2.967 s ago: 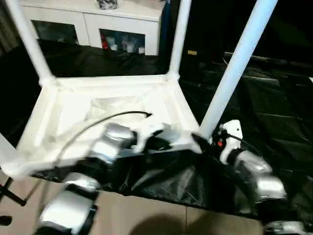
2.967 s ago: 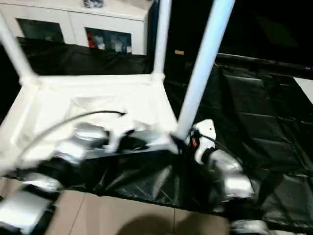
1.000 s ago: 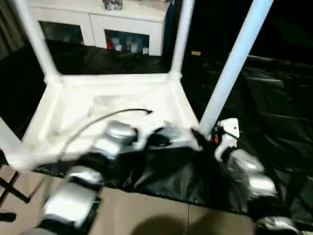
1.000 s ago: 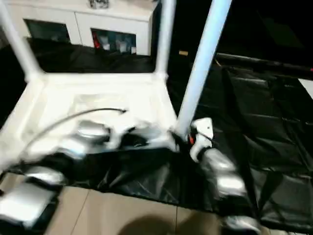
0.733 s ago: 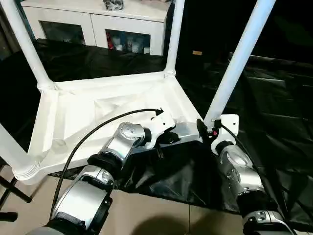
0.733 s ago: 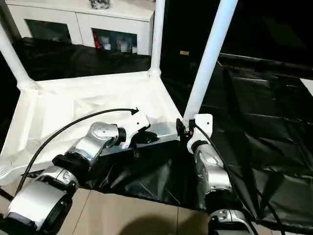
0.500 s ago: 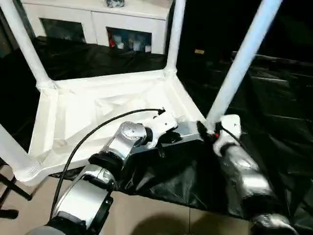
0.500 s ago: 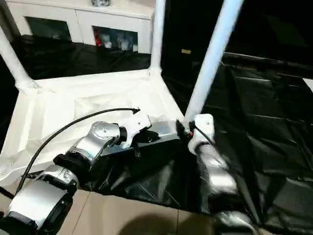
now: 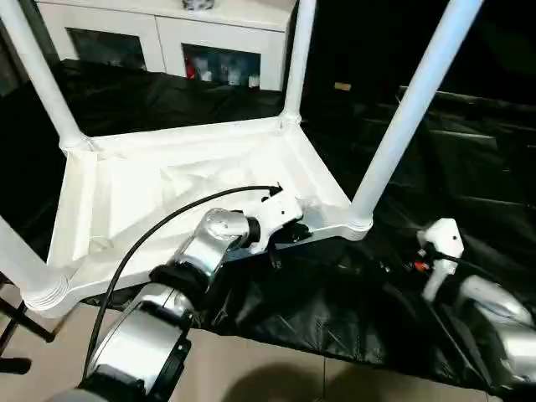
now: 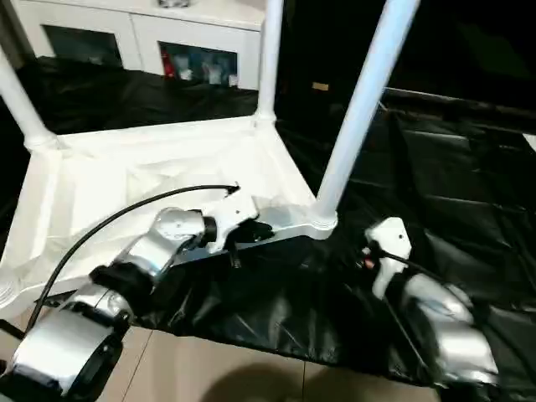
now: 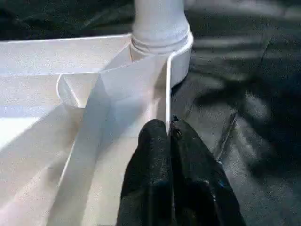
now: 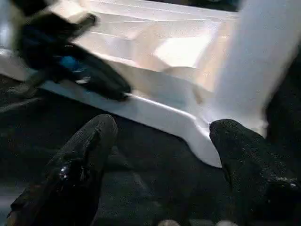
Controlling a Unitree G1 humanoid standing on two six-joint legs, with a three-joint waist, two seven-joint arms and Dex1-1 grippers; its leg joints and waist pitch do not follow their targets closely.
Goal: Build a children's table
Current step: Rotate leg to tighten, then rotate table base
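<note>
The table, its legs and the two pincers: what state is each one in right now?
Table: upside down on black sheeting, underside up.
Legs: all four seated in the corner sockets, pointing up.
Left pincer: shut on the table's near rim.
Right pincer: open, empty, apart from the near-right leg.
Cabinet: doors closed.

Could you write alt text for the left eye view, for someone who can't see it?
A white children's table lies upside down on a black sheet, its legs pointing up. The robot's left gripper is closed on the table's near rim, while its right gripper hangs open over the sheet, apart from the near corner leg. A white cabinet stands behind.
</note>
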